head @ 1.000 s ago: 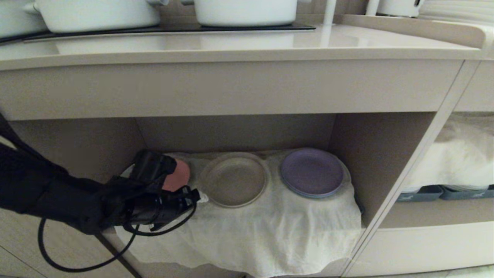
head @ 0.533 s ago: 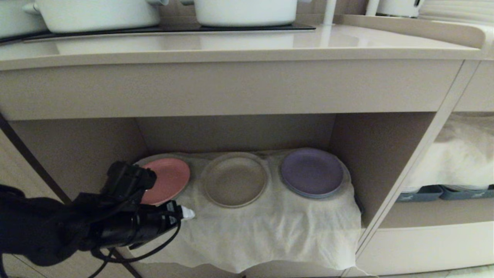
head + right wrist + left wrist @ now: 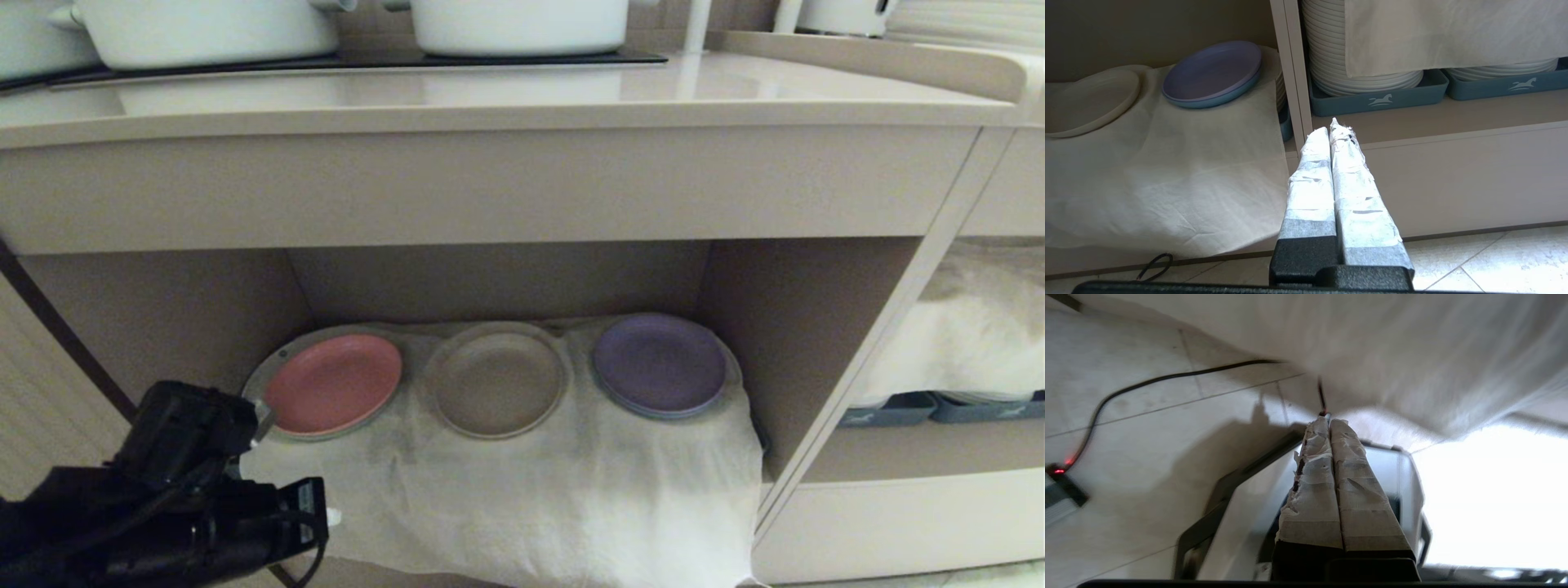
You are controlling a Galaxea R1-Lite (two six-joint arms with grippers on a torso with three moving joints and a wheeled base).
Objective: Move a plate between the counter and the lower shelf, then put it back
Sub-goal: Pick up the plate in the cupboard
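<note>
Plate (image 3: 496,379) well apart from left end effector (image 3: 331,516)

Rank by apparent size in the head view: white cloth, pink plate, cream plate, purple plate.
1. White cloth, clearly largest.
2. Pink plate, cream plate and purple plate look about alike; too close to rank.

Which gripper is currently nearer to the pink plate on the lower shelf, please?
Left. The left gripper, shut and empty, sits just below and in front of the pink plate. The right gripper is parked by the divider, beyond the purple plate.
</note>
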